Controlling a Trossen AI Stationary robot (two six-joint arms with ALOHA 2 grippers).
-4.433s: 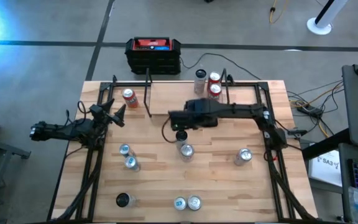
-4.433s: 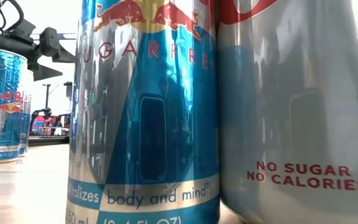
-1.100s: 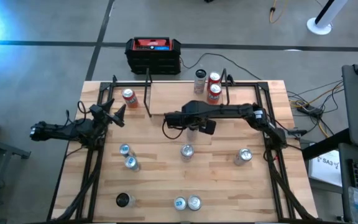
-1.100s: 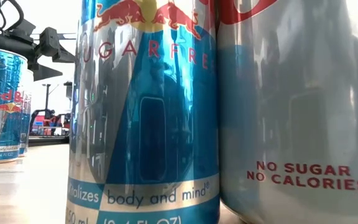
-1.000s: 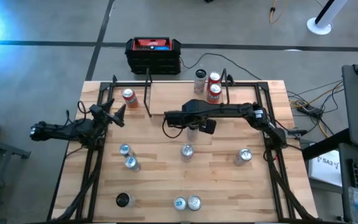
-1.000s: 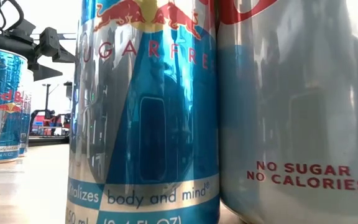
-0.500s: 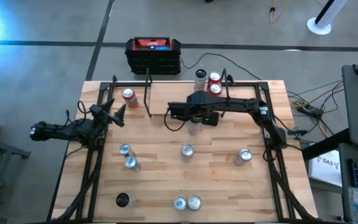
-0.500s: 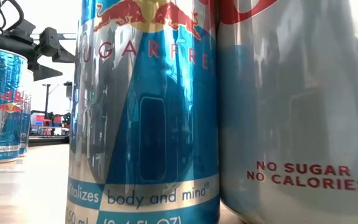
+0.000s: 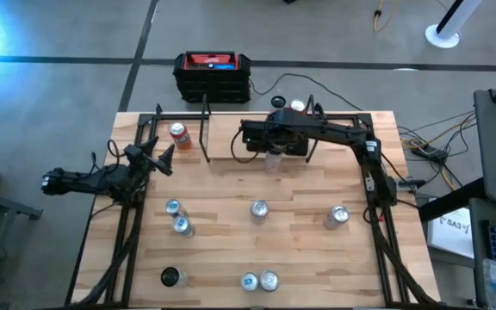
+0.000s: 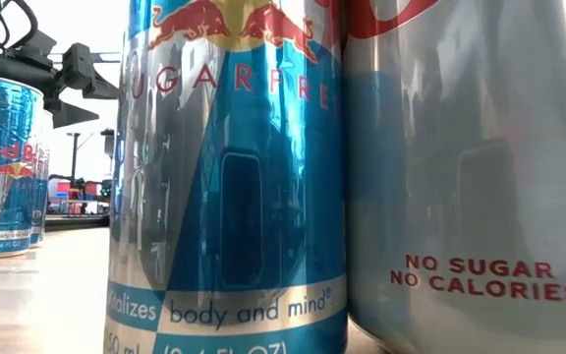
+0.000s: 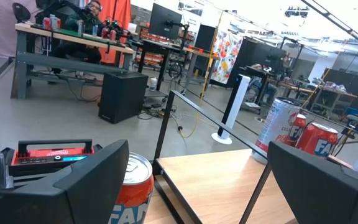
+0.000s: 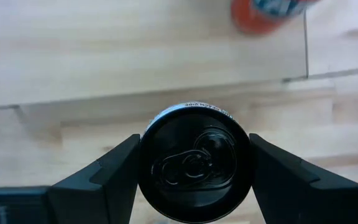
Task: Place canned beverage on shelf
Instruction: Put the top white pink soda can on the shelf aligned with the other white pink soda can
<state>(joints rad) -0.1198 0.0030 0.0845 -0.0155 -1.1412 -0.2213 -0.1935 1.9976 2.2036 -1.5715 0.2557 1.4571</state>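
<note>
Canned beverage: dark-topped, squeezed side-on between the fingers of the right gripper, hanging upright over the near edge of the shelf, midway along the tabletop's far edge.

Left to right otherwise:
- Left gripper parked at the tabletop's left edge, fingers spread, holding nothing.
- Orange-red can just outside the shelf's left post.
- A couple more cans at the shelf's far right corner, close to the right arm.

Handling guess: thin smooth metal, so probably slippery and easy to dent if crushed. Fairly hefty if full. Tall and narrow, so tippy. Best held round the curved sides, firm but gentle, and set down flat, well clear of the neighbours.
</note>
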